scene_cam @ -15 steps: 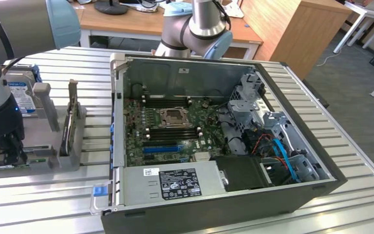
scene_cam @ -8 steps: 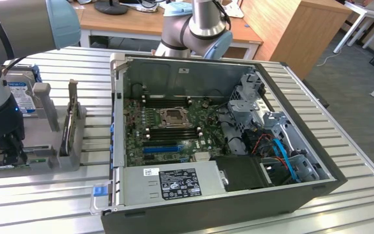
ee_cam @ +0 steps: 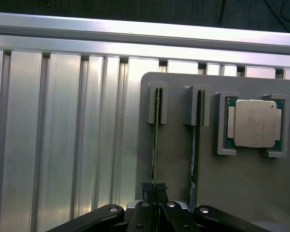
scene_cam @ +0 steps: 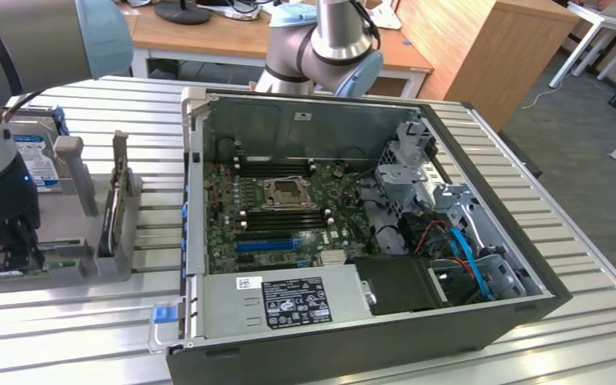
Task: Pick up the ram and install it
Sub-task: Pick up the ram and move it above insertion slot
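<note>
As fingers (ee_cam: pixel 147 188) seemingly grip ram (ee_cam: pixel 154 145), label (scene_cam: pixel 295 301) illegible

Wooden desk (scene_cam: pixel 196 36) at the far side; wooden cabinet (scene_cam: pixel 480 40) and grey floor (scene_cam: pixel 576 144) toward the exterior view's right.

On one ribbed aluminium worktop (scene_cam: pixel 565 233): two sticks of narrow green circuit-board ram (ee_cam: pixel 155 140), one square silver processor chip (ee_cam: pixel 254 123), one boxy silver hard drive with a blue-white label (scene_cam: pixel 34 159), one grey fixture plate (ee_cam: pixel 175 145), one open black computer case (scene_cam: pixel 394 341).
</note>
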